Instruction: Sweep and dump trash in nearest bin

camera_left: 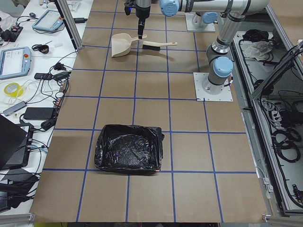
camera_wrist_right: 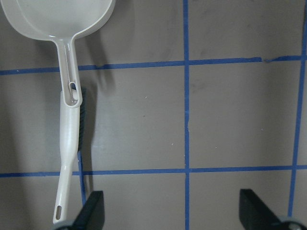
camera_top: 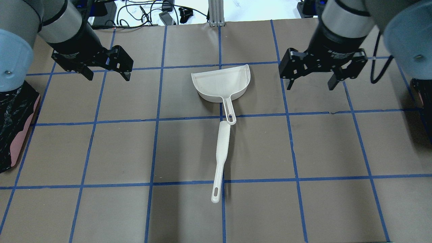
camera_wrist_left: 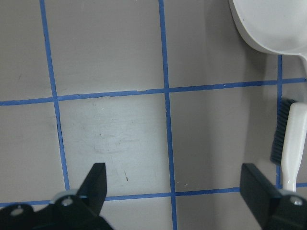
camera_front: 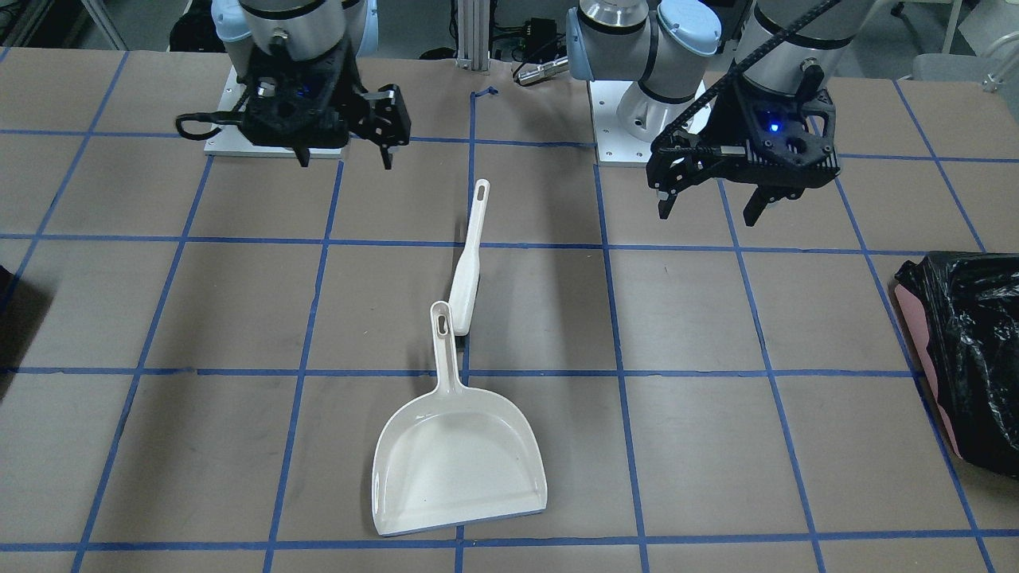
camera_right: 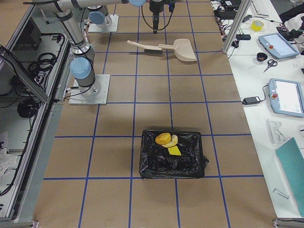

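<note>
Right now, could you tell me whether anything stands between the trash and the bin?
Nothing visible does: the trash already lies inside the bin, on its black bag, as the exterior right view shows.

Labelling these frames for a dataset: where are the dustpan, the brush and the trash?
dustpan (camera_top: 221,82), overhead view, on the pan's floor.
brush (camera_top: 223,141), overhead view, on the head's white back.
trash (camera_right: 164,138), right side view, on the orange-brown ball.

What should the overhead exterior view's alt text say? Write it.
An empty white plastic dustpan lies mid-table, its handle end meeting the head of a white long-handled brush. The left arm and right arm flank it, jaws open, holding nothing.
</note>
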